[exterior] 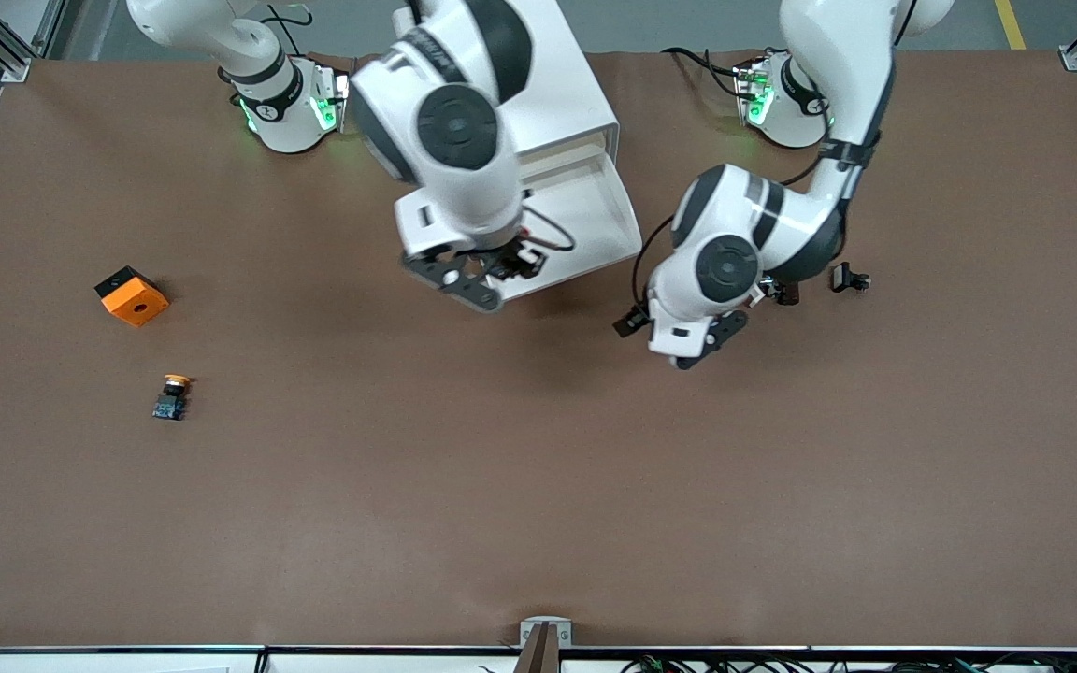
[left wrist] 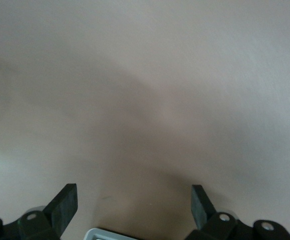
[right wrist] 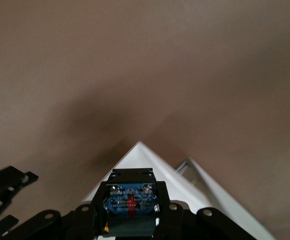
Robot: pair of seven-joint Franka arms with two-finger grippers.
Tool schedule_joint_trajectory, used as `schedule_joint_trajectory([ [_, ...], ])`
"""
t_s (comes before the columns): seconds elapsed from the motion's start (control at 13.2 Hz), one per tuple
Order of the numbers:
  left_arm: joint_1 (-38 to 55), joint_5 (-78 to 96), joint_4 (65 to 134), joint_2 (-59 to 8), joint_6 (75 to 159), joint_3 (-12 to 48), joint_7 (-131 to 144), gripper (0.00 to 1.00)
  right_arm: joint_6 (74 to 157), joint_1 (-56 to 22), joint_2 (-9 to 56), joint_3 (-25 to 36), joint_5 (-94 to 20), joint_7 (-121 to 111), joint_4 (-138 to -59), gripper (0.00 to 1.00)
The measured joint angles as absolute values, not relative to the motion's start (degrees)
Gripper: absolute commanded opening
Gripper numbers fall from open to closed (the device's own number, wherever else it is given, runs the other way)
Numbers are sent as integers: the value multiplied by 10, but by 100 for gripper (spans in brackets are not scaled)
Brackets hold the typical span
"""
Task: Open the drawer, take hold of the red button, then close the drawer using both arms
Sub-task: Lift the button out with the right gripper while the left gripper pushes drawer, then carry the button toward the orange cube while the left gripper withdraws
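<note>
My right gripper [exterior: 494,269] hangs over the front corner of the open white drawer [exterior: 595,210]. In the right wrist view it [right wrist: 130,207] is shut on the button's black-and-blue block body [right wrist: 130,200]. The red cap is hidden, and the drawer's white corner [right wrist: 139,150] lies just below. My left gripper [exterior: 696,338] hovers low over bare table beside the drawer, toward the left arm's end. In the left wrist view it [left wrist: 133,202] is open and empty, with brown table and a pale rounded edge between the fingers.
The white cabinet [exterior: 567,93] stands between the arm bases. An orange cube with a hole [exterior: 132,295] and a yellow-capped button [exterior: 171,396] lie toward the right arm's end. A small black part [exterior: 849,279] lies near the left arm.
</note>
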State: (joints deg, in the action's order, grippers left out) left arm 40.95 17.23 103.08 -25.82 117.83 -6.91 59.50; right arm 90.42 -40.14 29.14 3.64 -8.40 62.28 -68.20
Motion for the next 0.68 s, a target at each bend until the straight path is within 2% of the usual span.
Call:
schedule_joint_trajectory([
  [0.3,466,172,1036,-272,1193,-69,599,100,938,-310,290,38,-85,483,-725,0],
  [0.68,527,172,1050,-269,1193,-64,658,100,1064,-221,282,40,-85,319,-840,0],
])
